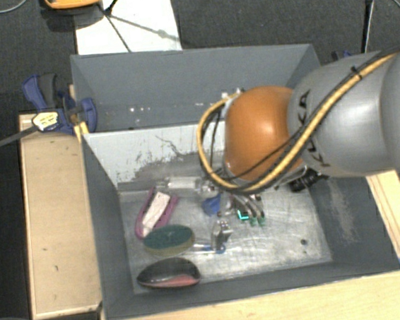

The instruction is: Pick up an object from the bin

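- My gripper (222,237) hangs near the middle of the bin (297,234), over its scratched metal floor; wide or narrow, I cannot tell.
- Nearest: 1 small blue item and 1 silver-and-blue metal piece, beside it, toward the left wall.

Only legible txt: black "KUKA" lettering (304,113) on the grey arm link (367,124), just right of orange cover (257,132), running top-to-bottom.
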You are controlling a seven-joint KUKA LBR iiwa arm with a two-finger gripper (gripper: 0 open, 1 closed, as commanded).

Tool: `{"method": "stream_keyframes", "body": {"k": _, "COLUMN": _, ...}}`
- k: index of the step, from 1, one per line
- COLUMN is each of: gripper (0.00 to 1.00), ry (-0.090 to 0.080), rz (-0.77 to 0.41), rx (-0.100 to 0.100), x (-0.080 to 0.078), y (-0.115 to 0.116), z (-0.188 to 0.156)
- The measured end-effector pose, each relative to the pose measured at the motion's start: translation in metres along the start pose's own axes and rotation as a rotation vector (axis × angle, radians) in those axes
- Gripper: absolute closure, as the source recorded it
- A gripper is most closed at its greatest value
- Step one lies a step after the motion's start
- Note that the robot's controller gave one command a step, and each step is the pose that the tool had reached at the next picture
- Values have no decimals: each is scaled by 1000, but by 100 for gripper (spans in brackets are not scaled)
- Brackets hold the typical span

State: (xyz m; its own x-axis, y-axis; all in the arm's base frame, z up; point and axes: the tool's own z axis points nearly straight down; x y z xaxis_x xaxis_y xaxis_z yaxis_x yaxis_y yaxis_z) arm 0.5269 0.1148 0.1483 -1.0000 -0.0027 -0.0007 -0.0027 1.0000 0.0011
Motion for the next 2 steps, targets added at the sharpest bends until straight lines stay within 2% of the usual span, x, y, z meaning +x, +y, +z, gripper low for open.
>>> {"method": "stream_keyframes", "body": {"k": 1, "gripper": 0, "ry": -23, "rz": -22, "rx": -7, "x": -24, "y": -41, "z": 53}}
{"method": "stream_keyframes", "body": {"k": 2, "gripper": 0, "ry": -8, "rz": -50, "rx": 0, "x": -46, "y": -51, "z": 59}}
